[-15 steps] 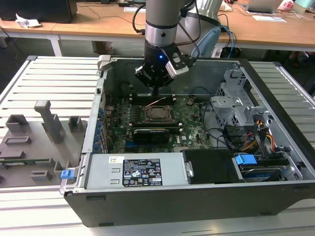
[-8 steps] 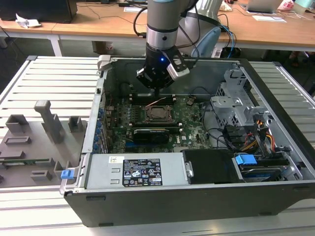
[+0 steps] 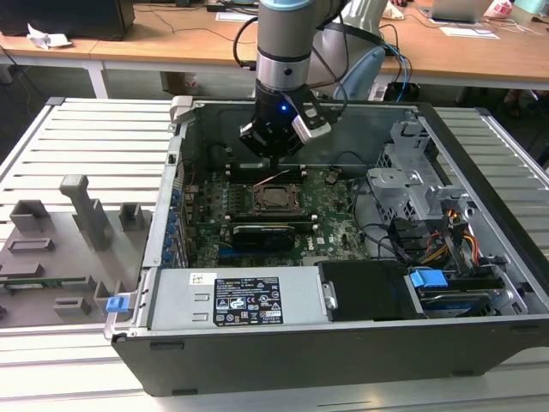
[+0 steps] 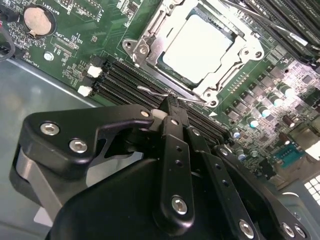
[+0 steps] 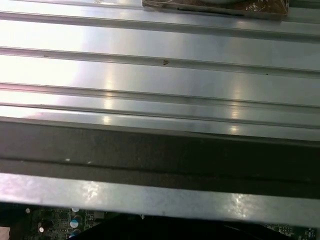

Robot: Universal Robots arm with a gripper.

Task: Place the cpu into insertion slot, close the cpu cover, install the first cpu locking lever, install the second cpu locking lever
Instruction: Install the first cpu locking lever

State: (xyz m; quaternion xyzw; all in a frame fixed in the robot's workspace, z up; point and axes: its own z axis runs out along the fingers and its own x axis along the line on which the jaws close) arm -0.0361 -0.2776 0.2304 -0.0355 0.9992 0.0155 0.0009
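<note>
- The tool (image 3: 273, 160) is hanging inside the open computer case (image 3: 480, 154) in the exterior view, just above the far edge of the insertion slot (image 3: 276, 198).
- In the second wrist view the tool (image 4: 170, 107) is showing its black fingers (image 4: 172, 150) pressed together, with the tip sitting at a thin wire locking lever (image 4: 157, 92) that is running along the near edge of the socket; whether the tip is actually touching or gripping the lever I cannot tell.
- The cpu (image 4: 196, 46) is lying flat in the insertion slot (image 4: 132, 46), its dull silver top showing through the square window.
- The cpu cover (image 4: 220, 85) is lying down over the chip, framing it.
- The green motherboard (image 4: 85, 30) is surrounding the socket, with black memory slots (image 4: 125, 80) running between the socket and the tool, and a round coin battery (image 4: 39, 19) sitting well apart.
- In the exterior view the case is resting on a ribbed grey surface (image 3: 86, 146), with grey fixture blocks (image 3: 81, 210) standing on it towards the exterior view's left.
- The first wrist view is looking across ribbed metal panels (image 5: 160, 75).
</note>
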